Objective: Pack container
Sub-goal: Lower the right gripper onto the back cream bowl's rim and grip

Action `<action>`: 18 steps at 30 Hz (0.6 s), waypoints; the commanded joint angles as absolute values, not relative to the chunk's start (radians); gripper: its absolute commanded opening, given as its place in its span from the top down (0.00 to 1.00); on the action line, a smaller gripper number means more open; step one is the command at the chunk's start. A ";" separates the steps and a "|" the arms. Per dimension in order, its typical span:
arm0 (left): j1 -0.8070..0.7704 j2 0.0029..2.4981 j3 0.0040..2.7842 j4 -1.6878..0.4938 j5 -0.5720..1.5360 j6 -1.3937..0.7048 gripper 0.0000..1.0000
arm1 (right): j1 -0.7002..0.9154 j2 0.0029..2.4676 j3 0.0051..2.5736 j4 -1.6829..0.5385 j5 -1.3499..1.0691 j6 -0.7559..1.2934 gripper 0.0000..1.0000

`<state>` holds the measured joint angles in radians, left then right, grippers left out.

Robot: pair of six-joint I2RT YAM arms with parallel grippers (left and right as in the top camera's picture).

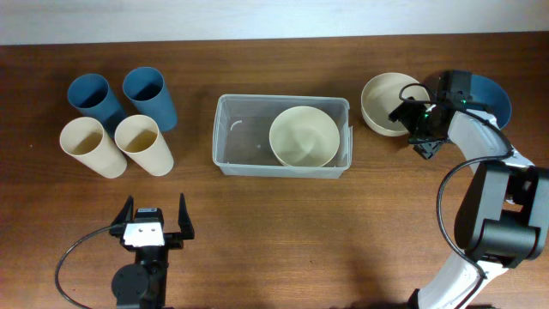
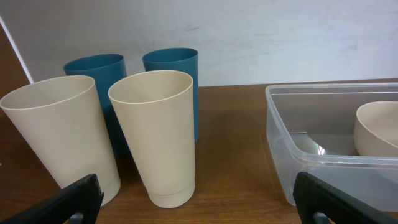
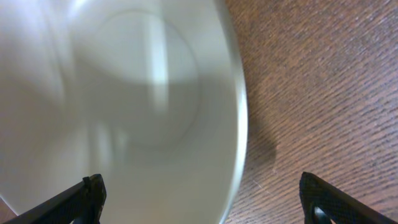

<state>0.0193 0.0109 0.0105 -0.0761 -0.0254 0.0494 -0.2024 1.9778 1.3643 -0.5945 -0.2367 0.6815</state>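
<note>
1. Container (image 1: pixel 243 146) sits upright at mid-table (image 1: pixel 300 245), long side running L–R, open top, clear walls, rounded corners.
2. One cream bowl is inside it. This packed bowl (image 1: pixel 304 136) sits mouth up in the R half, resting on the tub floor.
3. L wrist cam: the container (image 2: pixel 292 155) is at frame R, and the packed bowl (image 2: pixel 378 127) shows over its rim.
4. L gripper (image 1: pixel 155 204) is raised over the near side of the table, L of the container and well apart from it. Its jaws are spread wide w/ nothing between them (L wrist cam (image 2: pixel 199 202)).
5. Four cups stand upright in a cluster at table L. The blue cups (image 1: pixel 150 94) are at the back and the cream cups (image 1: pixel 141 142) in front. Same in L wrist cam: blue (image 2: pixel 174 81) behind cream (image 2: pixel 155 137).
6. R gripper (image 1: pixel 414 129) is over the R rim of a loose cream bowl (image 1: pixel 386 101), which sits just R of the container w/o touching it.
7. R wrist cam: the R gripper (image 3: pixel 205 199) has its jaws wide apart and released, straddling the rim of the loose cream bowl (image 3: pixel 124 93). One finger is over the bowl's inside and the other over the tabletop. It isn't clamped on anything.
8. Blue bowl (image 1: pixel 496 96) is behind the R arm, beside the loose cream bowl. Can't tell if they touch because the arm covers the gap.
</note>
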 commanded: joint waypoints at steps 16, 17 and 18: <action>0.023 0.005 0.009 -0.083 -0.021 0.057 0.00 | -0.204 2.036 1.361 -0.574 -0.225 0.690 0.14; 0.023 0.005 0.009 -0.083 -0.021 0.057 0.00 | -0.204 2.036 1.361 -0.572 -0.225 0.690 0.14; 0.023 0.005 0.009 -0.083 -0.021 0.057 0.00 | -0.204 2.036 1.361 -0.570 -0.228 0.690 0.16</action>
